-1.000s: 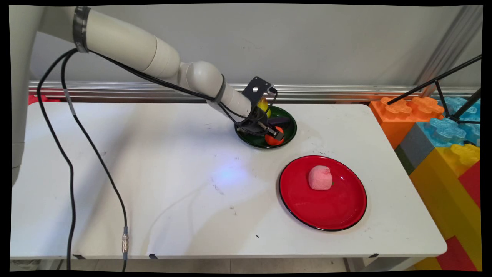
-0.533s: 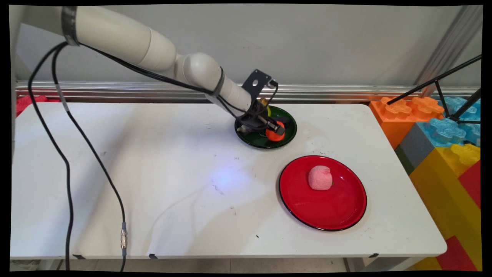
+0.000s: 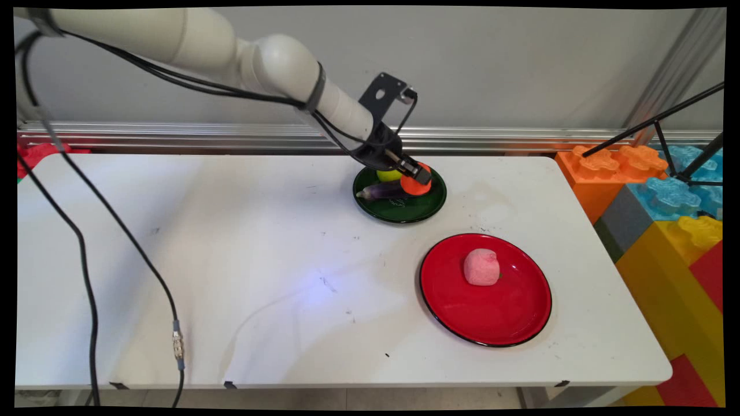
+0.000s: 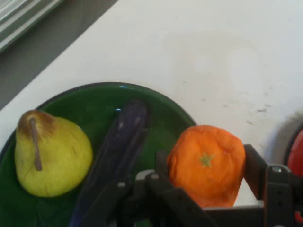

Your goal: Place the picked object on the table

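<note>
While clamped on the orange, the gripper hangs just above the green plate near the table's far edge; pear and eggplant lie inside.

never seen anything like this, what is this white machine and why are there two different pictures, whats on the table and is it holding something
The white machine is a robot arm with a black two-finger gripper at its tip. One picture comes from a fixed camera looking down across the white table. The other comes from a small camera on the hand itself, looking along the fingers, so everything there looks close up.

On the table stand a green plate near the far edge and a red plate nearer the camera. The green plate holds a yellow-green pear and a purple eggplant. A pink fruit lies on the red plate.

The gripper is shut on an orange fruit and holds it above the green plate.
</note>
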`<state>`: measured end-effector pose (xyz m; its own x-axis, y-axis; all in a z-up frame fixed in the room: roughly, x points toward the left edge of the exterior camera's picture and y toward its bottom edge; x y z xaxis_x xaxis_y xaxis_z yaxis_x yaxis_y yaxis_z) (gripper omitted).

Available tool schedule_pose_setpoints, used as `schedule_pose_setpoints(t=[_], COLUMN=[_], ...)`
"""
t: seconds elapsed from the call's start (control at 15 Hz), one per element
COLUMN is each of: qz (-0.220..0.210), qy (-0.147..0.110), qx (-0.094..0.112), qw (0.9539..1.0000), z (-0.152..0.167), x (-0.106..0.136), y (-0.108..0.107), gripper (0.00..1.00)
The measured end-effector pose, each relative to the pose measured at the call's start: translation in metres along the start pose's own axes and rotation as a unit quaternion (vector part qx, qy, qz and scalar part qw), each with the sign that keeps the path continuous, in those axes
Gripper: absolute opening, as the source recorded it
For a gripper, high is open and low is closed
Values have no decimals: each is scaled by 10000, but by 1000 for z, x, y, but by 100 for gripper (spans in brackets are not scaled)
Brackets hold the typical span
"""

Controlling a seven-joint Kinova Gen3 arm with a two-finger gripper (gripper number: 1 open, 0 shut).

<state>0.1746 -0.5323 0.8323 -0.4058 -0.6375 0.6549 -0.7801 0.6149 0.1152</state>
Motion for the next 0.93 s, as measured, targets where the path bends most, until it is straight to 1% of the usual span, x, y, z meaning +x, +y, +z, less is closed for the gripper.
schedule_pose_setpoints(t=[0.2, 0.4, 0.47, 0.6, 0.73, 0.93], qz=[138, 376, 508, 772, 1022, 1387], qy=[-37, -99, -134, -213, -309, -507], qx=[-148, -360, -464, -689, -921, -1213], qw=[9998, 9986, 9975, 9944, 9900, 9816], z=[-20, -40, -47, -59, -70, -82], x=[2, 1, -1, -6, -13, -28], y=[8, 16, 19, 24, 28, 29], gripper=[0, 0, 0, 0, 0, 0])
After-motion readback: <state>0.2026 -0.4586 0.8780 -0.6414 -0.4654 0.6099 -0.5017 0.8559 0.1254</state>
